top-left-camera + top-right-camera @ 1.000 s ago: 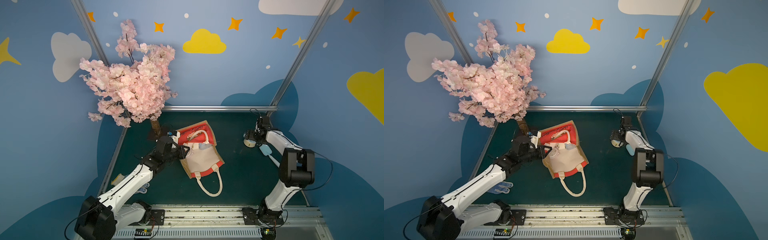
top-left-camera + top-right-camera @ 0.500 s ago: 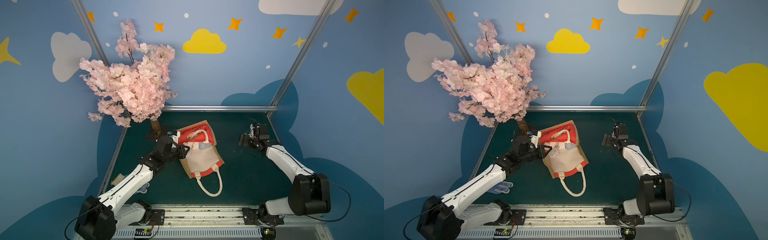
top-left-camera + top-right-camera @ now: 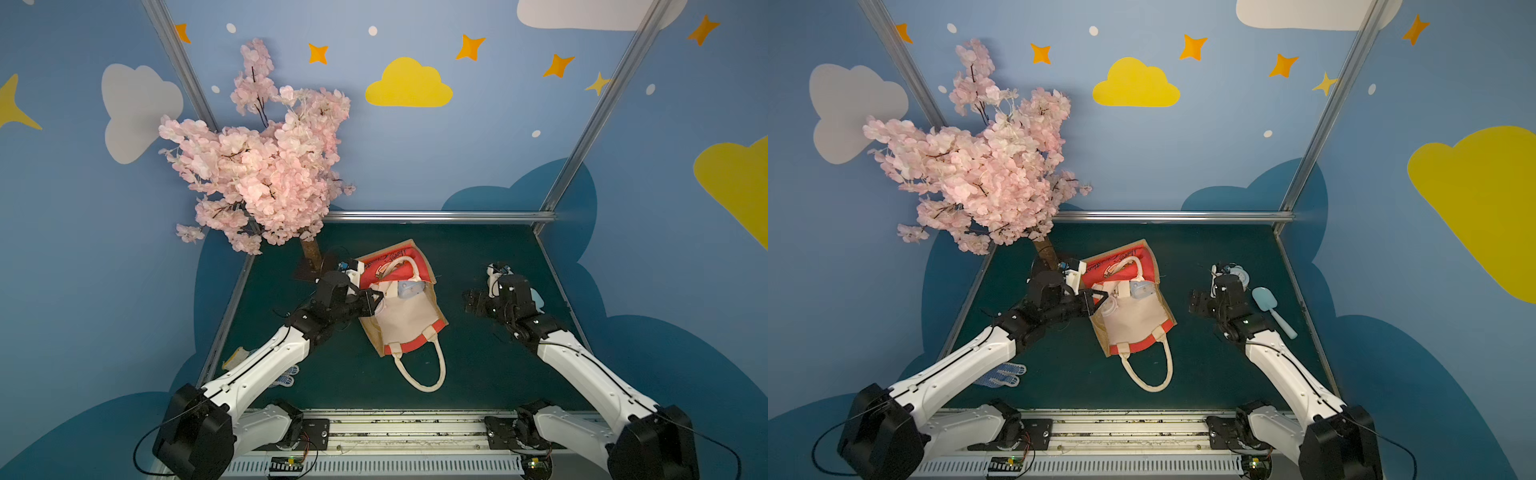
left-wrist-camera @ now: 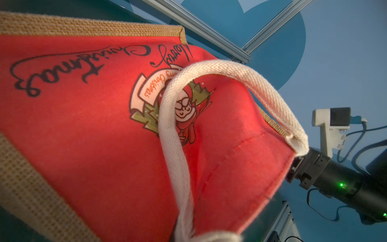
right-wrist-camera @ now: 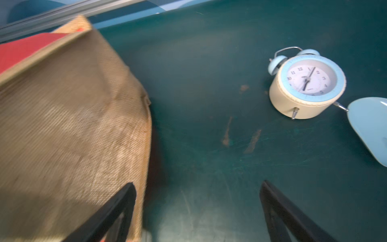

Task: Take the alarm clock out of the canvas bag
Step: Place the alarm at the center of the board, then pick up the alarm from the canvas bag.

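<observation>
At frame centre, pinches canvas bag [image 3: 409,328] with left gripper [image 3: 374,300]; holds right gripper [image 5: 198,183] wide open near alarm clock [image 5: 306,86].

Dim, even light; top views warp at edges; right wrist view blurs canvas bag [image 5: 62,125].

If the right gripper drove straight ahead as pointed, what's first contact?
Right gripper: probably the bare mat between its open jaws, though the bag beside one jaw might brush first; depth unclear.
</observation>
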`<state>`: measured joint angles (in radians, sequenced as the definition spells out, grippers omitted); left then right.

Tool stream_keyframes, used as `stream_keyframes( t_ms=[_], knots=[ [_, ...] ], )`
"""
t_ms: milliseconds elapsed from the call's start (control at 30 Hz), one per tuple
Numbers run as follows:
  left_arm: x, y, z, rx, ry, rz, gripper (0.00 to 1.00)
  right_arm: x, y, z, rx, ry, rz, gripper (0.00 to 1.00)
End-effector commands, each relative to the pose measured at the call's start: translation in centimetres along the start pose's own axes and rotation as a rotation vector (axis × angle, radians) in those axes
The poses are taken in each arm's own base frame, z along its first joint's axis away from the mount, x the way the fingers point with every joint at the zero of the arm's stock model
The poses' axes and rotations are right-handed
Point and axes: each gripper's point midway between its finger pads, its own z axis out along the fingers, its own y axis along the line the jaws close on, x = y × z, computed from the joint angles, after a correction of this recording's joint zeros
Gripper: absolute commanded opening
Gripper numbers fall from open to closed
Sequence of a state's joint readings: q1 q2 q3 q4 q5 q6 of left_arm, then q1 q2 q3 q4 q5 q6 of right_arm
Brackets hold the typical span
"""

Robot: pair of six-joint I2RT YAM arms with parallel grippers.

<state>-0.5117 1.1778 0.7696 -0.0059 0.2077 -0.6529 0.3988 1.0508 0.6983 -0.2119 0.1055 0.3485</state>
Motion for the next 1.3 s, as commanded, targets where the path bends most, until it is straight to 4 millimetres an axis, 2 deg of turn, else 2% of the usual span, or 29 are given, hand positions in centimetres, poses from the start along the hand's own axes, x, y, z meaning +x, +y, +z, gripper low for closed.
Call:
stream_keyframes(
  t_ms=[0, 200, 567, 700, 1067, 1267],
  knots=[
    [-0.2, 0.0, 0.3, 0.005, -0.011, -0.02, 0.09, 0.0, 0.7, -0.9, -0.021, -0.06, -0.023, 0.92],
    [-0.3, -0.4, 1.1, 0.024, 0.003, -0.034, 0.09, 1.4, 3.5, -2.2, -0.096, -0.092, -0.137, 0.91],
    [-0.2, -0.9, 1.6, 0.03, 0.004, -0.035, 0.09, 3.3, 7.9, -3.5, -0.169, -0.144, -0.333, 0.89],
    [0.0, -1.0, 1.7, 0.033, 0.019, -0.039, 0.09, 3.8, 8.0, -3.2, -0.163, -0.131, -0.333, 0.89],
    [0.1, -0.8, 1.9, 0.023, 0.035, -0.048, 0.1, 4.5, 11.0, -3.5, -0.244, -0.143, -0.449, 0.87],
    [0.3, -0.6, 2.1, 0.015, 0.042, -0.051, 0.1, 5.9, 12.4, -3.5, -0.318, -0.112, -0.52, 0.86]
  ],
)
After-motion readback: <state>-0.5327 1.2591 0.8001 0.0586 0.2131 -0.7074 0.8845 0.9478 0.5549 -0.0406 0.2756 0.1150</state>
